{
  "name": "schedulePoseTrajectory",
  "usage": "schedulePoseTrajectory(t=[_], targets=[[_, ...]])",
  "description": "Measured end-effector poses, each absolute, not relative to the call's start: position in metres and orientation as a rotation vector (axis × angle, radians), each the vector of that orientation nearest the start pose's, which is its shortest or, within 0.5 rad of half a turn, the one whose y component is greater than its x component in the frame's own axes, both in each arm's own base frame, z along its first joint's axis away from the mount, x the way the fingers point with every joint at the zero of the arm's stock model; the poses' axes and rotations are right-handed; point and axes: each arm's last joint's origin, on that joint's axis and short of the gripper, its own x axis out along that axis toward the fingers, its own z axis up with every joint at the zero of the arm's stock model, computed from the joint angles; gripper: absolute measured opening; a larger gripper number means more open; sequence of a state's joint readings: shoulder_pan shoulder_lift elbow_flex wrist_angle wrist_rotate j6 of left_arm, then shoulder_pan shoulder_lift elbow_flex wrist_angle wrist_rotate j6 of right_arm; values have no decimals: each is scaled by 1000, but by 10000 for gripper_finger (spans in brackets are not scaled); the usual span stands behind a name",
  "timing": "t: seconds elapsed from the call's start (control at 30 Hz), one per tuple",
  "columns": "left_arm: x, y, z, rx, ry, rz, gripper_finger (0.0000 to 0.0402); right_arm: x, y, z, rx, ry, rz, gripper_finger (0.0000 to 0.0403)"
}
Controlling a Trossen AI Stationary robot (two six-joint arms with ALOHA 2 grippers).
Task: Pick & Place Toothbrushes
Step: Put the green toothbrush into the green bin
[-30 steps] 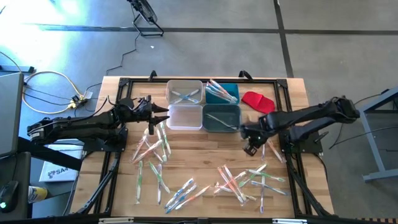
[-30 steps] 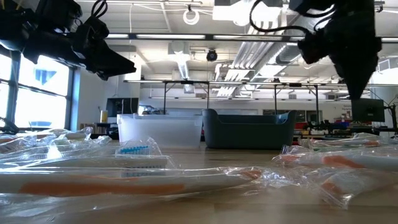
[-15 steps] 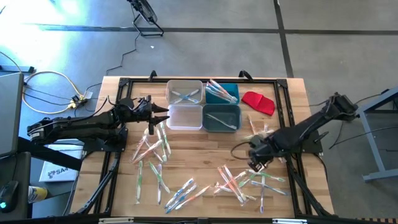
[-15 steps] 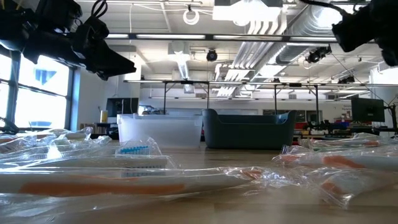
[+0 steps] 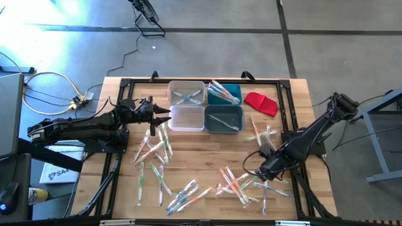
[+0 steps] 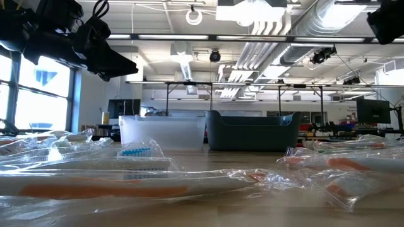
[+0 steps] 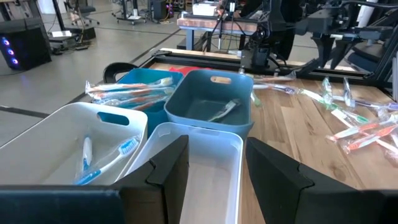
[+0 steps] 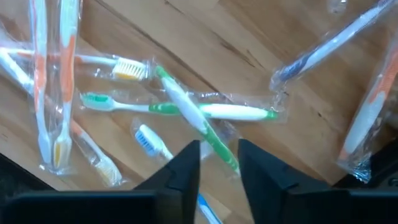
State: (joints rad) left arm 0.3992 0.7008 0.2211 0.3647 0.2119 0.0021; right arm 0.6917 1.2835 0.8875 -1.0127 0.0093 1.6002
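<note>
We see the right arm stretched in a long diagonal from the right edge of the high view down toward the lower right of the desk (image 5: 207, 141), elbow high near the desk's right rail, wrist bent down. Its right end effector (image 5: 269, 168) hangs over the scattered toothbrushes (image 5: 242, 182) in the lower-right part of the frame. In the right wrist view the two dark fingers (image 8: 186, 163) stand apart with a narrow gap and nothing between them, so it is open; just beyond them lie a green-and-white toothbrush (image 8: 199, 121) crossed over another green one, with orange and blue ones around, all in clear wrappers on the wood.

The left arm lies low and nearly horizontal across the left side of the high view, its left end effector (image 5: 156, 115) just beside the white bin (image 5: 186, 118) at upper centre. In the left wrist view its fingers (image 7: 168, 171) stand apart, open and empty, pointing at that bin's near end.

Four bins sit together at the top middle of the desk: a clear bin (image 5: 186, 93) with blue brushes, a teal bin (image 5: 224, 93) with several, the grey bin (image 5: 223, 119) holding one, the white one bare. A second heap of toothbrushes (image 5: 154, 150) lies left of centre. A red cloth (image 5: 260, 102) rests at upper right.
</note>
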Motion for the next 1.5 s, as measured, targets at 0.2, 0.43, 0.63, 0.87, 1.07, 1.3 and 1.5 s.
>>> schedulePoseTrajectory(t=[0.2,0.43,0.63,0.87,1.07,1.3,1.5], targets=[[149,56,203,-32,110,187,157,156,146,220,754,1349,-543,154],[149,56,203,-32,110,187,157,162,164,197,680,1384,-557,159],[149,56,203,8,110,185,157,165,174,178,642,1476,-581,159],[149,56,204,27,103,185,157,170,181,161,600,1482,-609,159],[149,56,206,55,90,184,157,174,185,144,542,1491,-638,159],[149,56,206,58,83,184,157,175,186,138,520,1498,-648,159],[149,56,206,58,83,186,157,175,186,139,520,1491,-645,146]])
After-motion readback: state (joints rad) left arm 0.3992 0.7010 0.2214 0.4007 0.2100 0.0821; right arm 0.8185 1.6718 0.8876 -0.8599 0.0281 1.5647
